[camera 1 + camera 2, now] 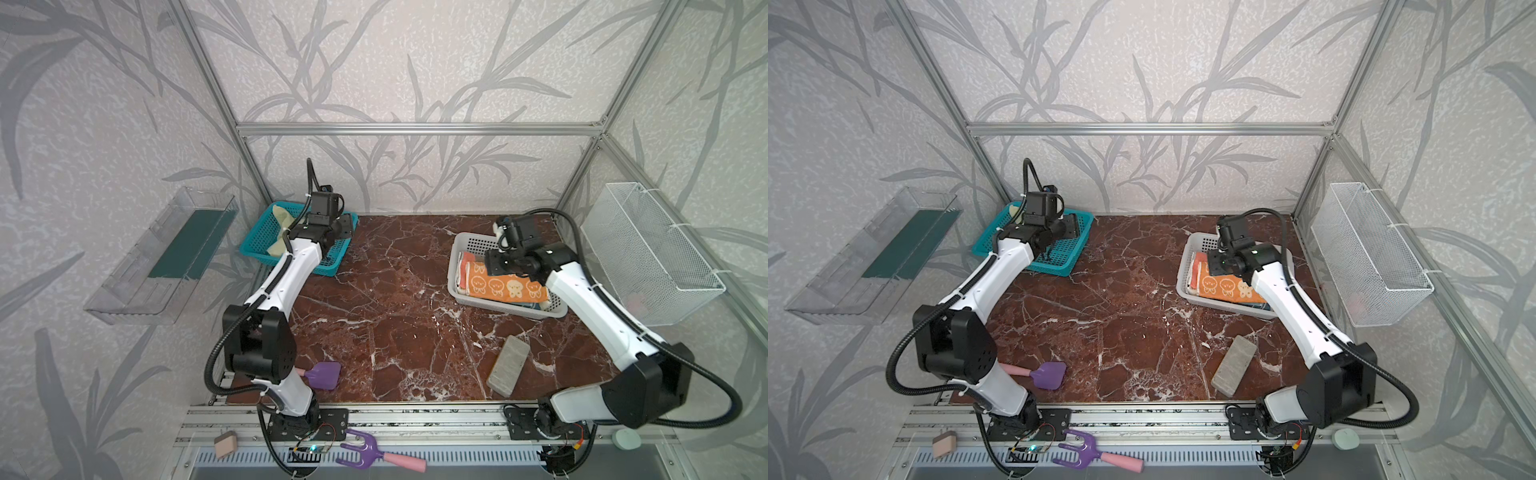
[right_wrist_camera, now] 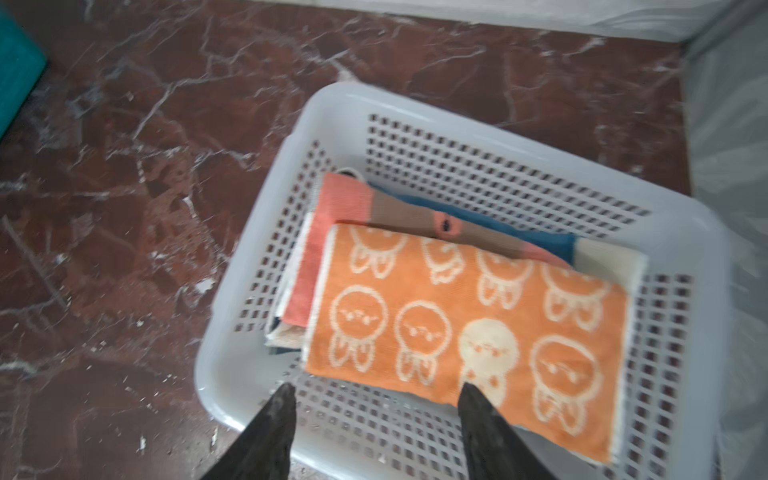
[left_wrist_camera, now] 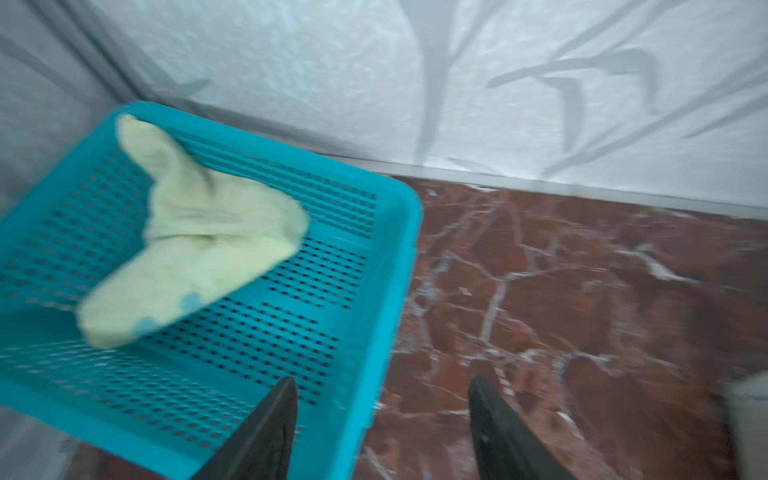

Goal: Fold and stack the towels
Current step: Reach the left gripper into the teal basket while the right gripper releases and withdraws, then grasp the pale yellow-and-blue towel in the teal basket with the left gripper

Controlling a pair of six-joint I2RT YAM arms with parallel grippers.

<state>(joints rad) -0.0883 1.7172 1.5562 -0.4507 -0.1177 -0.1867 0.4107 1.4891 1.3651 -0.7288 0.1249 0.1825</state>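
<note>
**Operator:** What does the left wrist view show?

**Describer:** It is blurred. Your left gripper (image 3: 382,382) has its jaws apart with nothing between them. One fingertip is over the teal basket (image 3: 399,257), the other over the marble table (image 3: 582,291). The pale yellow towel (image 3: 195,237) lies crumpled and unfolded inside that basket, with one corner draped up its wall.

**Operator:** And the right wrist view?

**Describer:** Your right gripper (image 2: 377,386) is also spread and empty, above the white basket (image 2: 374,102). Inside sits a stack. The orange towel (image 2: 469,316) is folded on top, the salmon towel (image 2: 332,216) is under it, and the blue-and-cream towel (image 2: 552,241) is lowest. One fingertip is at the orange towel's edge, but I cannot tell whether it touches.

**Operator:** And from above?

**Describer:** In both top views the teal basket sits at ten o'clock on the table, with your left arm reaching over it. The yellow towel lies toward the basket's nine o'clock side. The white basket is at two o'clock, under your right arm and well apart from the teal one. A grey block (image 1: 508,365) lies flat at five o'clock.
</note>
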